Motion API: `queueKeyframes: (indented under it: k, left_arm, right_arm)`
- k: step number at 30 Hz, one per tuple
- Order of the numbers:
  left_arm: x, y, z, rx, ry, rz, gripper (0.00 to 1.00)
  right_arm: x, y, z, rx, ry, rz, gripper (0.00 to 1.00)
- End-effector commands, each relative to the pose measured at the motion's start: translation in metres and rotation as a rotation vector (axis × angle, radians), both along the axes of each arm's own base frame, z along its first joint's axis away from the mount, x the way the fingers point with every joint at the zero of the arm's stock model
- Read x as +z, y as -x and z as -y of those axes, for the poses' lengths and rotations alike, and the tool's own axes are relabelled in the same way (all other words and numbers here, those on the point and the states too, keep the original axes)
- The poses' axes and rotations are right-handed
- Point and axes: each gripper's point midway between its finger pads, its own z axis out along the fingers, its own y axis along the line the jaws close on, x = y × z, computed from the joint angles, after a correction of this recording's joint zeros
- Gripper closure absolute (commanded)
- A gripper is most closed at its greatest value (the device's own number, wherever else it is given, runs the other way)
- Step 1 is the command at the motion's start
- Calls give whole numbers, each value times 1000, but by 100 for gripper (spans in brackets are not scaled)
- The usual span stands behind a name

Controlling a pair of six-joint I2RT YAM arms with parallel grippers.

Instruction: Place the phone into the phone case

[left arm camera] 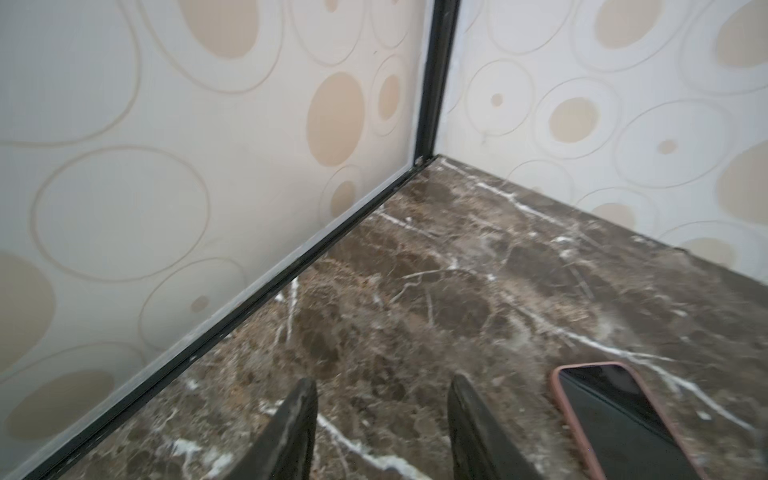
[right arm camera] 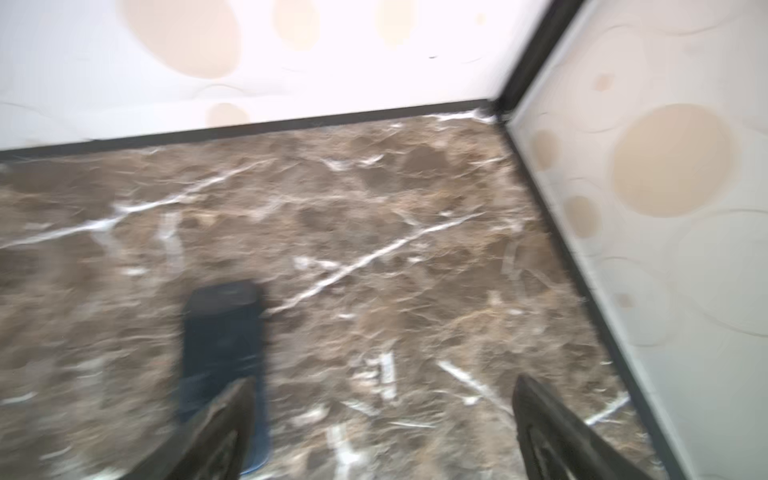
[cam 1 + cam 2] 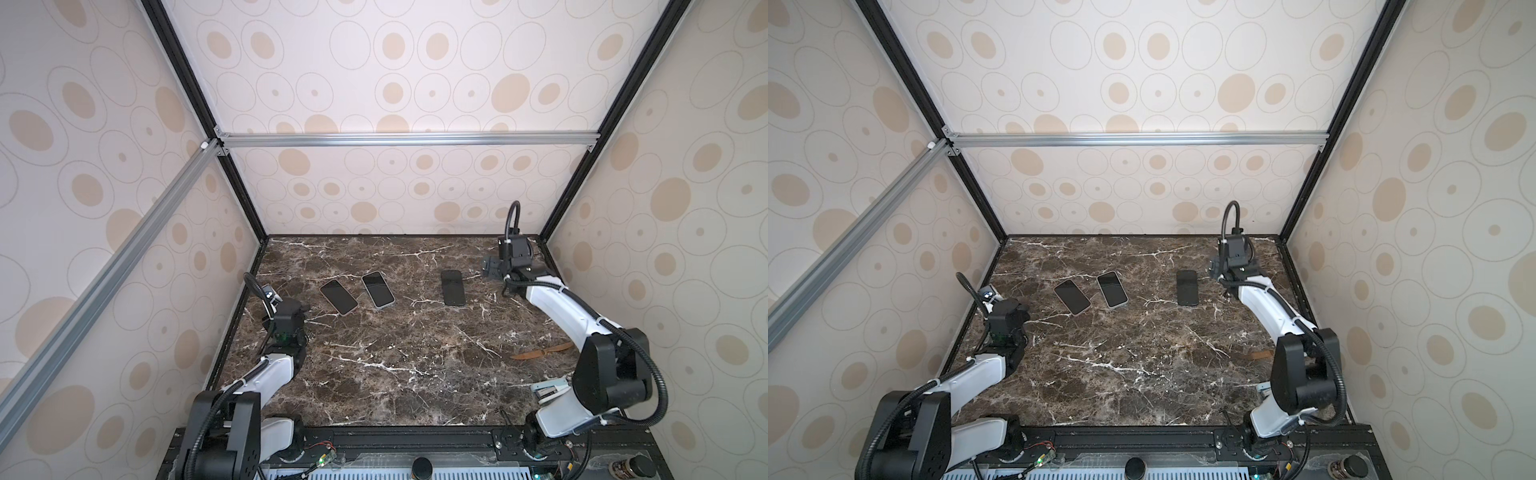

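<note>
L gripper being held part-open, empty, beside pink-rimmed black-screen phone, flat on brown marble table | R gripper wide, empty, near matt black rectangular slab, phone/case unclear | grip being advised across long edges, low, square.

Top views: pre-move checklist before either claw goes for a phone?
1. Right claw open and empty: ok.
2. Left claw empty, jaws apart: ok.
3. Dark slab lies flat on the table, nothing on it: ok.
4. Dark slab is the empty case and not a phone: cannot tell; the right wrist view is blurred.
5. Pink-edged phone and light-edged phone lie side by side, not overlapping: ok.
6. Right claw centred on the dark slab: not ok; the slab sits by one finger, not between the two.
</note>
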Motion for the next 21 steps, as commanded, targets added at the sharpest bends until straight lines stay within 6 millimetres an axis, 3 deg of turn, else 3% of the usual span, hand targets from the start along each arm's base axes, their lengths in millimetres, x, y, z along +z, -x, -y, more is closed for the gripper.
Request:
queueKeyframes:
  k: [1, 3, 7, 11, 13, 17, 20, 21]
  left_arm:
    - [22, -4, -11, 26, -71, 125, 49]
    - [15, -5, -8, -17, -90, 128, 49]
    - [8, -18, 3, -155, -76, 147, 47]
    - [3, -36, 26, -339, -50, 158, 45]
    - [8, -34, 33, -385, -69, 199, 44]
    - [17, -23, 59, -530, -122, 267, 42]
    - [15, -17, 66, -568, -146, 298, 39]
    - [14, -19, 69, -584, -148, 307, 38]
  right_arm:
    - [-25, 1, 15, -32, 143, 87, 1]
    - [-42, 8, 15, -15, 148, 68, 1]
    - [-42, 12, 1, 75, 111, 79, 1]
    - [-57, 39, 2, 83, 86, 50, 3]
    - [-70, 48, -3, 134, 81, 95, 2]
    - [-59, 49, -36, 379, 82, 273, 1]
    - [-81, 55, -24, 381, -16, 287, 1]
    - [-76, 52, -18, 357, -23, 368, 0]
